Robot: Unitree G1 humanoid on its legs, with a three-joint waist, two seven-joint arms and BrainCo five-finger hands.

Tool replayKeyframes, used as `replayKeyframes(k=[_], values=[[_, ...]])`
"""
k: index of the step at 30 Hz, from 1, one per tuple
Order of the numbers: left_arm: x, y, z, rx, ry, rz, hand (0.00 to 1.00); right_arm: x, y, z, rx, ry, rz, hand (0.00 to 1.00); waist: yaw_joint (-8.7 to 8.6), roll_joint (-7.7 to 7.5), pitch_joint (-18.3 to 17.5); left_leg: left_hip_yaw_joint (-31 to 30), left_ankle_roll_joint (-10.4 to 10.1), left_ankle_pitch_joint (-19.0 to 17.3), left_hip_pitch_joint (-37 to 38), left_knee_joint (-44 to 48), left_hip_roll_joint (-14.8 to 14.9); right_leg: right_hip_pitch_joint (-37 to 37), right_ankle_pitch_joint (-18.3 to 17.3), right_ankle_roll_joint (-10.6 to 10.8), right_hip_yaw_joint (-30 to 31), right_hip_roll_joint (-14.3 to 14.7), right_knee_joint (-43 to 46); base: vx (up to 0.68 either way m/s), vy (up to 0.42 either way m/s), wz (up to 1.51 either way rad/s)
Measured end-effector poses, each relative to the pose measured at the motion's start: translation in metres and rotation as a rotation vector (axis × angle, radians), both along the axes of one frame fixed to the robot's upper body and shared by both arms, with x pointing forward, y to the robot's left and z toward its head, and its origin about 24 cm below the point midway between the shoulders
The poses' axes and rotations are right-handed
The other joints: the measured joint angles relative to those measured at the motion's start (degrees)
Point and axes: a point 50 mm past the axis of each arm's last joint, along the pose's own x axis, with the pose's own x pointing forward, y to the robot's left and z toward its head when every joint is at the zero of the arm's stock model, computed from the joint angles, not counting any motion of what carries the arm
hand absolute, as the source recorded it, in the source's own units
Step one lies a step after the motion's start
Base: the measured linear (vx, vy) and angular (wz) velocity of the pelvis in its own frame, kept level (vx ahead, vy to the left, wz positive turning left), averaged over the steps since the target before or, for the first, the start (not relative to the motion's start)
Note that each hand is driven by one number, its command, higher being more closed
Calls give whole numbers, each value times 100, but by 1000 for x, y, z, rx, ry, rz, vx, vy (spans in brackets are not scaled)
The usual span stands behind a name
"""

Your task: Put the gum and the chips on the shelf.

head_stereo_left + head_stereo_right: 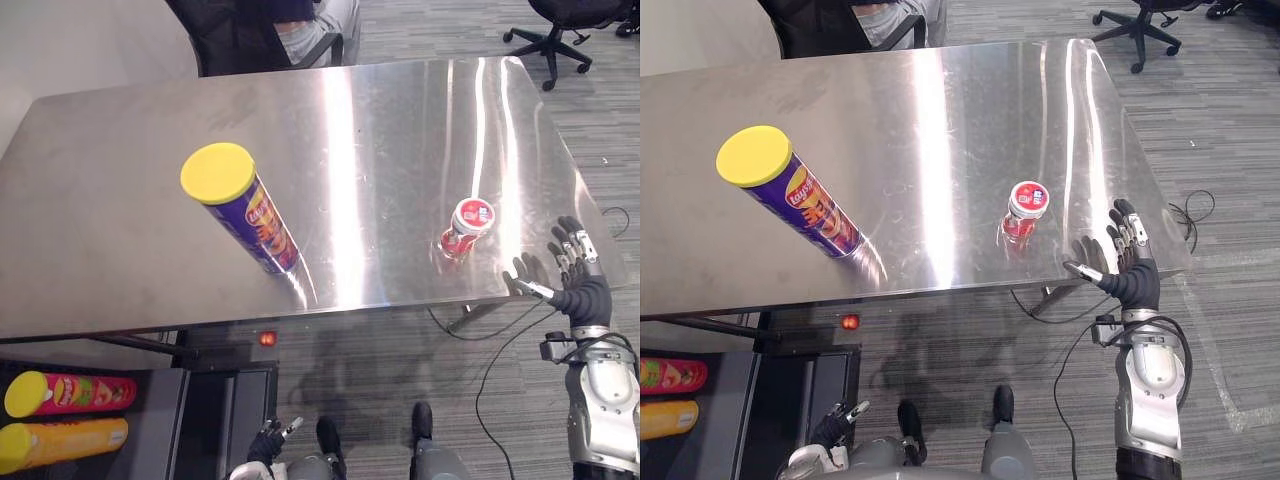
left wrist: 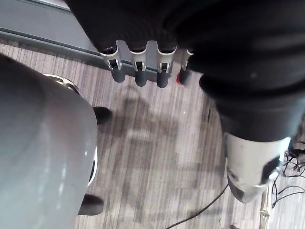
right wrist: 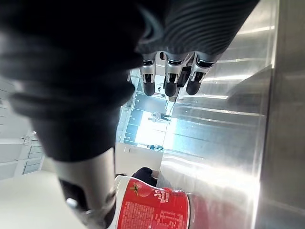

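1. Sitting upright near the front edge of the steel table [image 1: 400, 120], right of centre in the frame, is the gum [image 1: 467, 228]. It's a small round tub with a red body and a white lid with a red label. Looks light and easy to tip, tbh.
2. Left of centre on the same table are the chips [image 1: 245, 208], well apart from the gum. That's a tall purple can with a yellow lid and orange print down the side. Nothing is holding either one.
3. At the table's front right corner, just right of the gum, the right hand [image 1: 575, 275] hovers with its fingers spread wide, holding nothing. Its wrist view shows the fingers [image 3: 171, 78] straight, with the tub close by the thumb. The head views show a gap between hand and tub.
4. Down at the bottom of the frame, below the table edge, the left hand [image 1: 270, 440] hangs relaxed and empty.
5. My read is that this is the reach for the gum, with the grasp not yet made. The next move calls for sliding the hand left and closing the fingers and thumb round the tub's body without knocking it over.
6. The shelf [image 1: 155, 440] is at the lower left, below table level. A pink can [image 1: 70, 393] and an orange can [image 1: 65, 440] are lying on it, so the carry has to cross the whole frame.
7. A person [image 1: 310, 30] sits at top centre, and there's an office chair [image 1: 555, 40] at the upper right.
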Motion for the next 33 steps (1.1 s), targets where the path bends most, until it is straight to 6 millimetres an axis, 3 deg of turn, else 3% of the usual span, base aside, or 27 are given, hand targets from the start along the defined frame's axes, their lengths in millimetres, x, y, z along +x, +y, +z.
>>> replayKeyframes(k=[8, 20, 33], values=[[2, 2, 1, 8, -2, -11, 0, 10, 5, 11, -19, -43, 21, 0, 37, -20, 8, -113, 15, 85, -79, -72, -8, -45, 2, 0, -87, 1, 1, -12, -7, 6], [5, 2, 2, 14, -9, -28, 0, 20, 11, 13, -9, -52, 35, 0, 95, -50, 22, -218, 14, 105, -98, -113, 0, -37, 8, 2, -165, 14, 24, 5, 4, 3], [6, 2, 2, 15, -13, -33, 0, 37, 24, 4, -10, -1, 76, 0, 133, -73, 30, -328, 13, 208, -108, -222, -33, -34, 10, 2, -270, 17, 29, -5, 5, 4]])
